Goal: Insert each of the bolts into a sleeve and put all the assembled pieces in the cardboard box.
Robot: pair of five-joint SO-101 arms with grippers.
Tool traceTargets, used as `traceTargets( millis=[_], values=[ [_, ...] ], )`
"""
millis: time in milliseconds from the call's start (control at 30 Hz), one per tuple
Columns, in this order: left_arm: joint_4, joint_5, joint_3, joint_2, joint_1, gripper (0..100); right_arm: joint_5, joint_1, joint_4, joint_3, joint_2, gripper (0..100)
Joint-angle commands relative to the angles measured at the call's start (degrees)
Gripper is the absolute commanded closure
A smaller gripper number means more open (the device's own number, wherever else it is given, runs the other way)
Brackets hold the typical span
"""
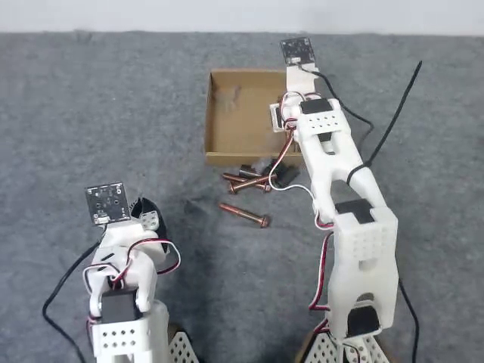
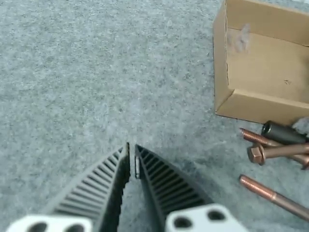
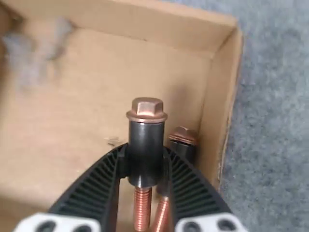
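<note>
Bolt (image 3: 147, 110) sits through a sleeve (image 3: 144, 137), which the right claw (image 3: 145, 150) clamps over the box (image 3: 72, 121). A second assembled piece (image 3: 183, 140) lies inside, just beside a side wall. The left claw (image 2: 131, 147) is closed on nothing above the worktop (image 2: 72, 72). Loose bolts (image 1: 243, 214) and a spare sleeve (image 2: 282, 133) lie just outside the box.

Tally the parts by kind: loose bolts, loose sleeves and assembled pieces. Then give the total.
Loose bolts: 3
Loose sleeves: 1 clearly seen
Assembled pieces: 2, one in the right hand, one behind it in the cardboard box
Total: 6
</note>
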Motion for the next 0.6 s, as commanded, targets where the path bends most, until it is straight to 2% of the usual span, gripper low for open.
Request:
traceTargets(
  millis=[0, 200, 333, 400, 567],
  values=[
    [0.26, -0.35, -0.57, 1.14, 0.09, 99, -0.79, 0.92, 0.22, -3.87, 0.04, 98.9],
    [0.18, -0.35, -0.57, 1.14, 0.09, 99, -0.79, 0.92, 0.22, -3.87, 0.40, 97.8],
    [0.18, -0.44, -0.57, 1.14, 0.09, 99, -0.79, 0.84, 2.33, -3.87, -0.48, 86.5],
    [0.18, -0.44, -0.57, 1.14, 0.09, 99, -0.79, 0.57, 4.26, -3.87, -1.54, 84.1],
    [0.18, -0.44, -0.57, 1.14, 0.09, 99, -0.70, 0.48, 5.41, -3.87, -5.58, 89.6]
  ],
)
